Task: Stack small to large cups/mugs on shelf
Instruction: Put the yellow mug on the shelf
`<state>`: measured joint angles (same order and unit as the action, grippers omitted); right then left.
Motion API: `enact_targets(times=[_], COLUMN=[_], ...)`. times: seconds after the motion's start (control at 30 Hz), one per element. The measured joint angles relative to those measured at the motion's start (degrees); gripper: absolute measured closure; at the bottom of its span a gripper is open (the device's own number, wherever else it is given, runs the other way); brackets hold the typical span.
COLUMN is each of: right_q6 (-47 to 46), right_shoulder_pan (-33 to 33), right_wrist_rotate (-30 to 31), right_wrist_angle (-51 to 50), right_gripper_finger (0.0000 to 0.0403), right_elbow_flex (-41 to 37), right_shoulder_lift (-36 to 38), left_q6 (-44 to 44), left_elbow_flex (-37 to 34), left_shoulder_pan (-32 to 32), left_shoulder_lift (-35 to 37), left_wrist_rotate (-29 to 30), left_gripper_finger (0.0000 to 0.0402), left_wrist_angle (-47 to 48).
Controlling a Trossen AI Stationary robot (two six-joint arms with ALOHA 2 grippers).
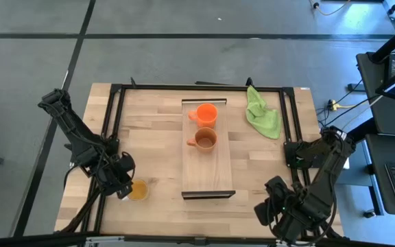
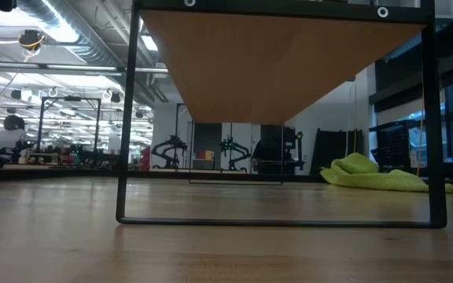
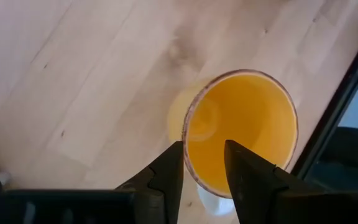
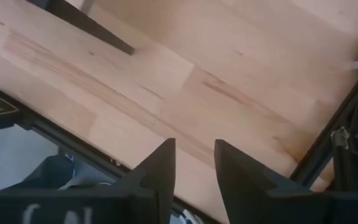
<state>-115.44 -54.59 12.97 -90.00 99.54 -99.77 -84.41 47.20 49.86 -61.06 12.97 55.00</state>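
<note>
At the lower left of the high view, just inside the black frame rail, the yellow-orange mug with a pale handle (image 1: pixel 139 191) stands upright on the pale wooden surface (image 1: pixel 149 137). The left tool (image 3: pixel 202 163) hangs right over it; in the left wrist view its two dark fingers sit narrowly apart, straddling the near rim, one outside the wall and one over the mouth, and whether they already press the wall cannot be told.

Toward the middle of the frame, the long light-wood shelf (image 1: pixel 208 175) carries the bright orange mug (image 1: pixel 205 113) at its upper end and the duller brown-orange mug (image 1: pixel 204 140) just below it, near each other.

The right tool (image 4: pixel 193 163) waits at the lower right, fingers slightly parted, holding nothing. A green cloth (image 1: pixel 262 113) lies at upper right.

A thin-wall pinch looks risky: the mug could tilt, slip out, or clip the frame rail on the way to the shelf.
</note>
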Motion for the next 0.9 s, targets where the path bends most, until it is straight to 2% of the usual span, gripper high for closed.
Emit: enact_targets(times=[0.2,0.47,0.67,0.9], right_q6=[0.2,0.2,0.7,1.7], right_shoulder_pan=[-0.7,-1.2,-1.2,-1.2], right_wrist_rotate=[0.0,0.0,0.0,0.0], right_wrist_angle=[0.0,0.0,0.0,0.0], right_gripper_finger=[0.0294,0.0295,0.0295,0.0295], right_elbow_flex=[-0.3,-0.3,-0.3,-0.3], right_shoulder_lift=[0.0,0.0,0.0,0.0], left_q6=[-3.0,-19.4,-24.0,-29.3], left_elbow_flex=[0.0,0.0,0.1,0.9], left_shoulder_pan=[-0.6,-1.0,-1.0,0.0], left_shoulder_lift=[-0.6,-2.5,-2.6,-1.1], left_wrist_rotate=[-1.8,-7.9,-4.8,-4.1], left_gripper_finger=[0.0292,0.0291,0.0291,0.0291], left_wrist_angle=[1.9,3.6,1.0,1.6])
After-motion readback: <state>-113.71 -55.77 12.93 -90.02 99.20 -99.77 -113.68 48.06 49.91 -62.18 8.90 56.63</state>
